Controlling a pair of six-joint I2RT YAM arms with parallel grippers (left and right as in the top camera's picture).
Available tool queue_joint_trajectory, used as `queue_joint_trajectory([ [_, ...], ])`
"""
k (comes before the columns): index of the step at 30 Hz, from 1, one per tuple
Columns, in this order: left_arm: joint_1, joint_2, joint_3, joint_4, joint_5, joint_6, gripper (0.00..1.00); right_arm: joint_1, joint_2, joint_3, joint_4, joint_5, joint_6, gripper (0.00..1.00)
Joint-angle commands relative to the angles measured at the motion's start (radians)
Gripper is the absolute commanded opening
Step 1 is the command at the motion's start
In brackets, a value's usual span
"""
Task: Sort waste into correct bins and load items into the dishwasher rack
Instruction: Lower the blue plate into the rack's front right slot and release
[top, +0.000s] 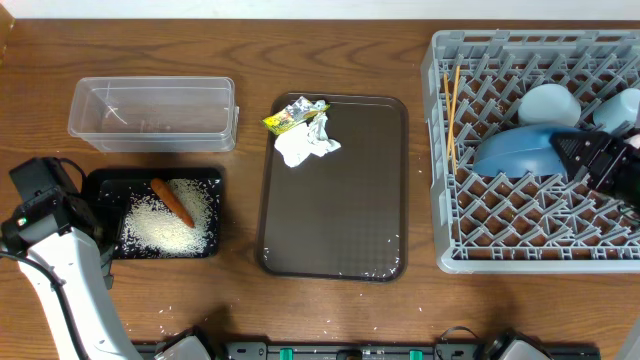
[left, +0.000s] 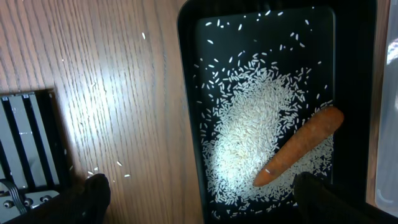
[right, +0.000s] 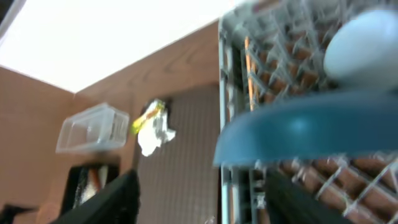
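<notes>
The right pincer (right: 200, 186) hangs over the middle of the large square grey plastic dishwasher rack (top: 500, 240). Its jaws stand partly apart with nothing between them. Just ahead of its tips the large round blue plate (top: 515, 152) leans tilted among the upright pegs. Behind the plate in the rack sits the small light-blue bowl (top: 548, 103), with the small light-blue cup (top: 618, 108) to its right. The thin wooden chopsticks (top: 455, 110) lie along the rack's left edge.

The left pincer (left: 204, 190) is spread wide and holds nothing. It hovers above the near end of the shallow black rectangular tray (top: 100, 180). In that tray the small orange carrot (left: 298, 146) lies aslant on a heap of loose white rice grains (left: 249, 124). A few stray grains lie on the wooden counter (top: 330, 60) just beside the tray.

Behind the black tray stands the clear rectangular plastic tub (top: 150, 135). Between the bins and the rack lies the flat brown serving tray (top: 335, 210). At its far left corner are the crumpled white tissue (top: 305, 145) and, touching it, the yellow-green foil snack wrapper (top: 290, 117).
</notes>
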Motion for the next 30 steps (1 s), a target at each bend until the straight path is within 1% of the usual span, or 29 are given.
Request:
queue_joint_trajectory([
  [1, 0.005, -0.008, -0.002, -0.002, -0.020, -0.012, 0.96, 0.056, -0.008, 0.015, 0.067, 0.087, 0.029, 0.52],
  [3, 0.005, -0.008, -0.002, -0.002, -0.020, -0.012, 0.96, 0.095, 0.001, 0.015, 0.110, 0.158, 0.046, 0.45],
  [6, 0.005, -0.008, -0.002, -0.002, -0.020, -0.012, 0.96, 0.174, 0.025, 0.015, 0.138, 0.320, 0.116, 0.27],
  [8, 0.005, -0.008, -0.002, -0.002, -0.020, -0.012, 0.96, 0.217, 0.045, 0.015, 0.158, 0.406, 0.130, 0.24],
  [12, 0.005, -0.008, -0.002, -0.002, -0.020, -0.012, 0.96, 0.286, 0.096, 0.015, 0.209, 0.515, 0.142, 0.20],
  [16, 0.005, -0.008, -0.002, -0.002, -0.020, -0.012, 0.96, 0.329, 0.148, 0.015, 0.209, 0.653, 0.200, 0.17],
  [22, 0.005, -0.008, -0.002, -0.002, -0.020, -0.012, 0.96, 0.333, 0.171, 0.015, 0.134, 0.659, 0.212, 0.11],
  [25, 0.005, -0.008, -0.002, -0.002, -0.020, -0.012, 0.96, 0.333, 0.161, 0.015, 0.102, 0.659, 0.216, 0.13],
  [27, 0.005, -0.008, -0.002, -0.002, -0.020, -0.012, 0.96, 0.333, 0.151, 0.015, 0.079, 0.659, 0.223, 0.18],
  [30, 0.005, -0.008, -0.002, -0.002, -0.020, -0.012, 0.96, 0.333, 0.138, 0.015, 0.043, 0.659, 0.223, 0.18],
])
